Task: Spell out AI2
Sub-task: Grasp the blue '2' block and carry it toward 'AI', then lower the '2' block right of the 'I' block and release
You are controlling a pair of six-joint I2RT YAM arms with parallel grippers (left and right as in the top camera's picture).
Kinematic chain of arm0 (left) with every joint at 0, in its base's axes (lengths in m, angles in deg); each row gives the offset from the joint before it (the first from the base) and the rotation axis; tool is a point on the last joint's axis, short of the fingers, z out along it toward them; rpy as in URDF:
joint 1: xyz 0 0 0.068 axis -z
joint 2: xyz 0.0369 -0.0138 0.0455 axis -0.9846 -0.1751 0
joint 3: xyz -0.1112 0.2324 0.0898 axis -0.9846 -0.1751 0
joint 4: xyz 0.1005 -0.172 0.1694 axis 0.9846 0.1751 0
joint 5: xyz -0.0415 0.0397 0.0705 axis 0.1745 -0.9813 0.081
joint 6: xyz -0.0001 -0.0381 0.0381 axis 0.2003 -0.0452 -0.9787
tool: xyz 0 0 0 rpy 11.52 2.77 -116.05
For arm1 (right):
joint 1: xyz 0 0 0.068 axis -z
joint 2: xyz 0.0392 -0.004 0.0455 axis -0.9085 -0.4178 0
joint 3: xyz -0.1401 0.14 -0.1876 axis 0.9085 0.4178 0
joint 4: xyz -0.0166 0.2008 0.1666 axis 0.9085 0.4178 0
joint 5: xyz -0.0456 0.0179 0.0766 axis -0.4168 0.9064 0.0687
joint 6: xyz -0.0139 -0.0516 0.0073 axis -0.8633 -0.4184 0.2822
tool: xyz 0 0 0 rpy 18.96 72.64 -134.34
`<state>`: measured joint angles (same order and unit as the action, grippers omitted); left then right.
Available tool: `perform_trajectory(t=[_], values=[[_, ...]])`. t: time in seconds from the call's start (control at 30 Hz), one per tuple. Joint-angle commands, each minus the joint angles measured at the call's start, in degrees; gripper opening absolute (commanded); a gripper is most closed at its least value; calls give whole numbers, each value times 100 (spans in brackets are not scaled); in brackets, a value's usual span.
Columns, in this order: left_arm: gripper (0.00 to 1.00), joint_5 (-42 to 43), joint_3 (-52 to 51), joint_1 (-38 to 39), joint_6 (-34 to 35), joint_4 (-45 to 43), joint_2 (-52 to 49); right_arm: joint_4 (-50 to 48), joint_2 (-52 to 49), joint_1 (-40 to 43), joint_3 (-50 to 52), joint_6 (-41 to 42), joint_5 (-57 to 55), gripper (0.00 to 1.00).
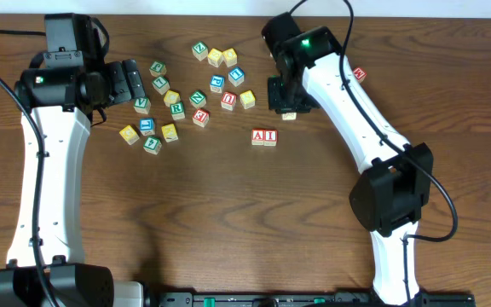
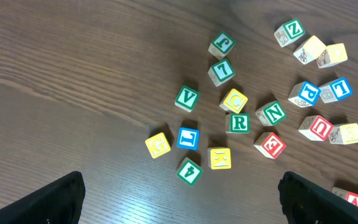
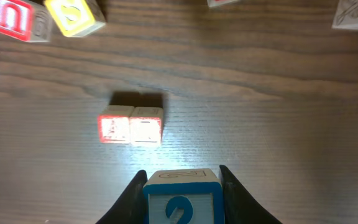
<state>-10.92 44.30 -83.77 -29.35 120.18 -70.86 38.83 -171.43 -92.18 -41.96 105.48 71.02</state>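
The right tool (image 3: 182, 174) was pinching the blue 2 block (image 3: 183, 204), one finger pressed against each side face and the numeral facing the wrist camera. On the brown wooden counter (image 1: 228, 213) the red A block (image 1: 258, 136) and the red I block (image 1: 270, 136) lay touching side by side, A on the left in the overhead view, so the pair read AI. Seen from overhead, the held block sat near that pair but apart from it, up and to the right of the I, under the right wrist. Whether it touched the counter could not be told. The left tool (image 1: 133, 81) was spread wide with nothing between its fingers (image 2: 48, 199), hovering at the left side of the scatter of loose blocks (image 1: 196, 98). In its wrist view that scatter included a green V block (image 2: 187, 98), a yellow C block (image 2: 234, 101), a green R block (image 2: 237, 123), a green N block (image 2: 270, 113), a red 3 block (image 2: 270, 144) and a green 4 block (image 2: 189, 171), none of them stacked. A red U block (image 2: 316, 127) lay further toward the right arm, and a lone red block (image 1: 359, 74) rested well apart on the far side of that arm.
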Motion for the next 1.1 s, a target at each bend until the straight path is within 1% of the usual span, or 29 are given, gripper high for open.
perform_trajectory(t=[0.0,0.27,0.4,0.57,0.73,0.83,0.97,1.07], values=[[98,-68,94,-9,11,17,9,-153,35,-85,444,-35,-101,21],[98,-68,94,-9,11,17,9,-883,35,-87,1530,33,-94,19],[98,-68,94,-9,13,15,9,-1115,35,-87,1779,31,-101,19],[98,-66,94,-9,13,15,9,-1641,35,-98,2124,31,-96,22],[98,-68,94,-9,13,15,9,-2100,35,-114,2481,33,-96,22],[98,-68,94,-9,13,13,7,-2247,35,-116,2546,31,-98,25],[98,-66,94,-9,35,13,7,-2302,35,-116,2549,31,-98,31],[98,-66,94,-9,35,13,7,-2306,35,-116,2549,31,-98,34]])
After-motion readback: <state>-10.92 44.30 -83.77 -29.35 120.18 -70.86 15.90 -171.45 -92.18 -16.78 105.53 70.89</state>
